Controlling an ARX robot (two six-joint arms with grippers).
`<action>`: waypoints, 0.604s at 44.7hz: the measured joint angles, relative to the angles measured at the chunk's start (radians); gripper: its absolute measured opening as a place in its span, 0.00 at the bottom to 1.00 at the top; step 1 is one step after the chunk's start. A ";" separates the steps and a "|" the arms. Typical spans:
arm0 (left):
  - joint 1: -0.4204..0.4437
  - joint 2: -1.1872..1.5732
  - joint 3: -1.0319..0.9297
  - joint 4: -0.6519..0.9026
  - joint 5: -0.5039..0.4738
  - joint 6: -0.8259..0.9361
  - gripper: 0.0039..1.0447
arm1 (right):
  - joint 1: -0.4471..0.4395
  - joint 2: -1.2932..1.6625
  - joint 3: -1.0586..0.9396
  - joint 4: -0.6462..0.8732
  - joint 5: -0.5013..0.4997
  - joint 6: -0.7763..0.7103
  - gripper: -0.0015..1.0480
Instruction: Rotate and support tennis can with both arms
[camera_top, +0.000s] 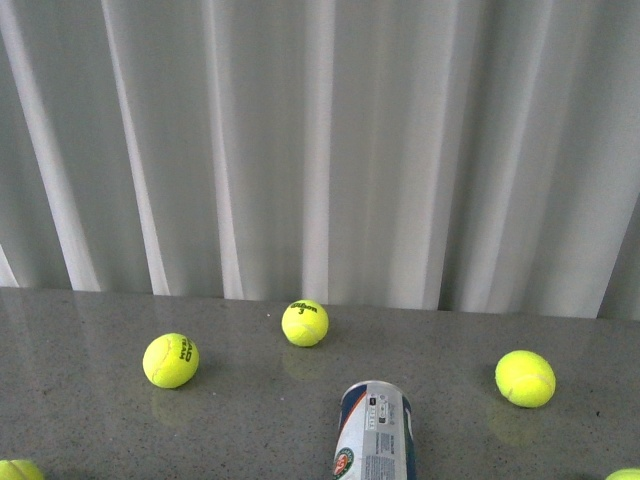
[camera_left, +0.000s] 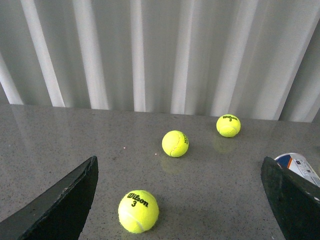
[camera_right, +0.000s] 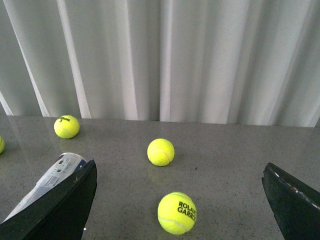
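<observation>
The tennis can (camera_top: 375, 432) lies on its side on the grey table, at the bottom middle of the front view, its far end pointing away from me. Its label is blue, white and orange. One end of it shows in the left wrist view (camera_left: 299, 167) behind one black finger (camera_left: 292, 200). It also shows in the right wrist view (camera_right: 47, 180), partly behind one finger (camera_right: 60, 207). My left gripper (camera_left: 177, 200) is open and empty. My right gripper (camera_right: 180, 202) is open and empty. Neither arm shows in the front view.
Yellow-green tennis balls lie on the grey table (camera_top: 90, 420): three (camera_top: 171, 360) (camera_top: 305, 323) (camera_top: 525, 378) beyond the can, two more at the front corners (camera_top: 15, 470) (camera_top: 625, 474). One ball (camera_left: 138, 211) lies between the left fingers, another (camera_right: 177, 213) between the right fingers. A white curtain (camera_top: 320, 140) hangs behind.
</observation>
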 joint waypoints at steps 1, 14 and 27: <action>0.000 0.000 0.000 0.000 0.000 0.000 0.94 | 0.000 0.000 0.000 0.000 0.000 0.000 0.93; 0.000 0.000 0.000 0.000 0.000 0.000 0.94 | 0.000 0.000 0.000 0.000 0.000 0.000 0.93; 0.000 0.000 0.000 0.000 0.000 0.000 0.94 | 0.000 0.000 0.000 0.000 0.000 0.000 0.93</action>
